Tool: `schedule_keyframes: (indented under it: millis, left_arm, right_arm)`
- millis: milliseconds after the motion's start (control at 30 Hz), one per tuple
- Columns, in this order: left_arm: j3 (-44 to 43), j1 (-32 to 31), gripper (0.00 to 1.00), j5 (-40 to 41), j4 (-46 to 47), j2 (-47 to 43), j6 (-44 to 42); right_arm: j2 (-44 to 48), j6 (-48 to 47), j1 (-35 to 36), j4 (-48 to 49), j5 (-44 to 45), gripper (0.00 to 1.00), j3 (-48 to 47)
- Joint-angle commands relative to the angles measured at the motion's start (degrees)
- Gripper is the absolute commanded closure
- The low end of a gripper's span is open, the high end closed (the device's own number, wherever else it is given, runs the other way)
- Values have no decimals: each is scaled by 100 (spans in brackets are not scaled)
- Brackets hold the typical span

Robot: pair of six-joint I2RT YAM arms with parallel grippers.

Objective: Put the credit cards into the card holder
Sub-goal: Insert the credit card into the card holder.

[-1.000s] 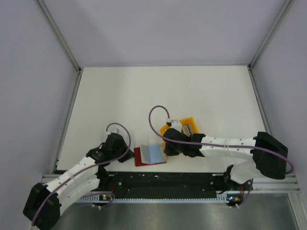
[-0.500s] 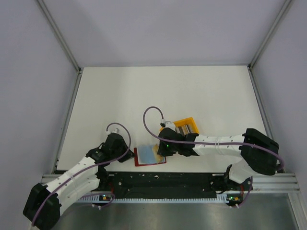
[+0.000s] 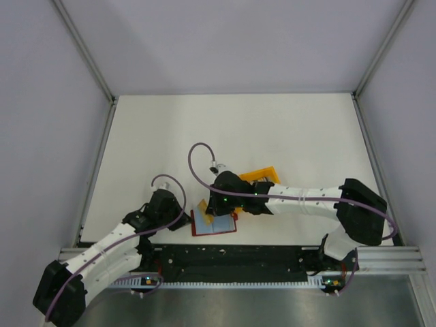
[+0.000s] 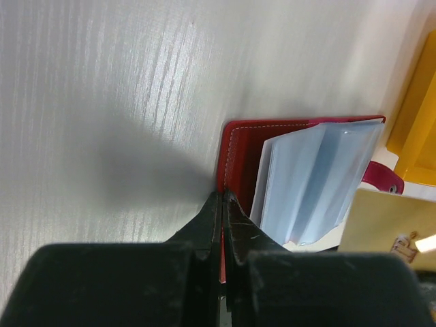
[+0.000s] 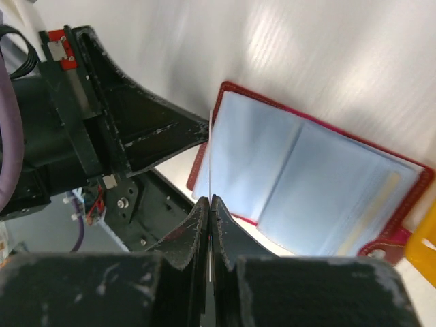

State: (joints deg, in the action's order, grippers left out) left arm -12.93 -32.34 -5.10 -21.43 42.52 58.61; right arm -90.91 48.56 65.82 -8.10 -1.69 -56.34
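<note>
On the white surface [image 3: 272,129]: one card holder [image 3: 216,225], dark red, lying open near the front edge, between the two arms. Inside it, two clear bluish sleeves [image 5: 327,184] spread like pages, counted from the right wrist view. At one corner, one snap tab [image 5: 379,249].

Left claw [image 4: 223,196]: fingers pressed together, pinching the holder's red rim on the side towards the left arm.

Right claw [image 5: 210,199]: also closed narrow, gripping one credit card [image 5: 210,146]. Seen edge-on from the right wrist, as a thin pale line running out from between the fingers, over the holder's left edge and close beside the tip of the left claw. From above, a pale yellowish face. Cannot tell whether its free edge touches a sleeve.

One yellow bin [image 3: 262,175] just behind the holder, largely covered by the right arm. Number of cards inside it impossible to tell.

Counted in all: two claws, one holder, two sleeves, one bin, one card plainly seen.
</note>
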Motion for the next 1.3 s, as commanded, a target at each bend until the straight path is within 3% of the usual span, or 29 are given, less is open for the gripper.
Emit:
schedule_keyframes:
  millis: [0, 133, 400, 1267]
  left_arm:
    - [89, -1, 100, 53, 69, -68, -7]
    - [89, -9, 100, 62, 69, -95, -16]
    - [54, -1, 100, 53, 51, -86, -42]
    - [54, -9, 100, 44, 122, -34, -16]
  right_arm:
    - [661, -127, -60, -367, 870, 100, 148]
    - [1136, 57, -254, -649, 1373, 100, 710]
    - [1269, 260, -272, -667, 1453, 100, 1309]
    - [566, 427, -87, -52, 1040, 100, 1292]
